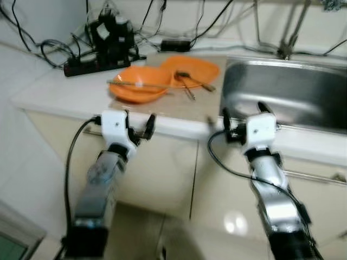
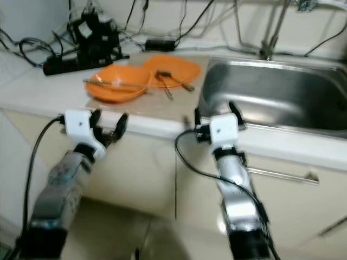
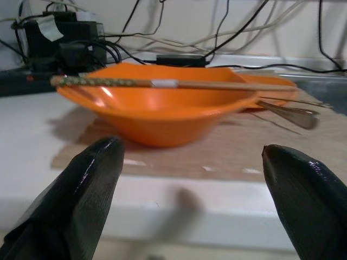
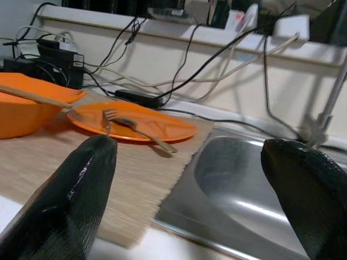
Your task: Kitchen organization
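Both arms were raised at the front edge of the surface (image 1: 49,95). The left gripper (image 1: 138,125) and the right gripper (image 1: 244,116) each had their fingers spread and empty. The orange bowl (image 1: 140,84), with chopsticks (image 1: 135,84) across its rim, sat on a mat (image 1: 190,105) beside the orange plate (image 1: 198,69) holding a fork (image 4: 111,116); the sink (image 1: 287,92) lay right. A good approach probably meant removing the chopsticks first, then pinching the bowl's rim.

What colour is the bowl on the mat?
Orange bowl; clearest in the left wrist view.
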